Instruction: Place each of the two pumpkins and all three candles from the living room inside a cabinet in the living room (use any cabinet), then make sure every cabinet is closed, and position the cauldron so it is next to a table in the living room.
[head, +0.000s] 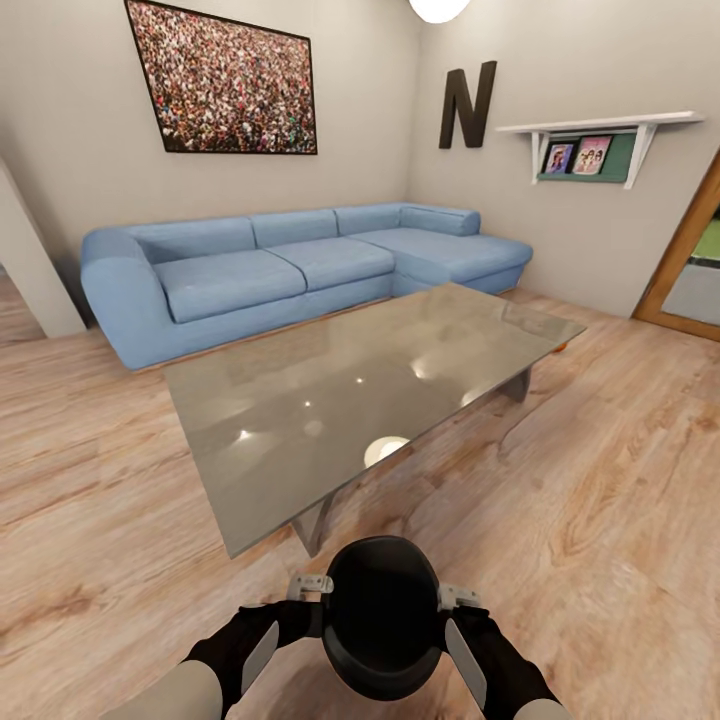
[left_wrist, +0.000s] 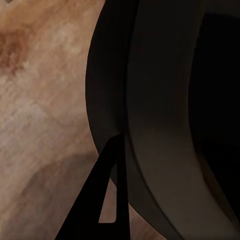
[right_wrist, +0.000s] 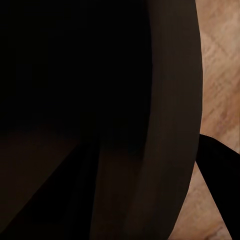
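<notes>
A long blue L-shaped sofa (head: 300, 265) with soft rounded cushions fills the far corner, under a framed crowd photograph (head: 228, 85). In front of it stands the table (head: 300, 420), a large rectangle with a glossy grey glass-like top that mirrors ceiling lights, on a grey base. The floor (head: 610, 470) is pale wood plank with visible grain. On the right wall hang a dark letter N (head: 467, 105) and a white shelf (head: 600, 125) with two small pictures.

Low and centred in the head view, just short of the table's near edge, the cauldron (head: 383, 615) is held above the floor: matte black, round-bellied, its wide mouth facing the camera. Both black-sleeved forearms angle inward to it. The left gripper (head: 308, 590) meets its left side and the right gripper (head: 458, 600) its right, each pressed at the rim. The left wrist view shows the curved dark rim (left_wrist: 155, 125) with one finger (left_wrist: 107, 200) outside it; whether each gripper's jaws clamp the wall cannot be told.
</notes>
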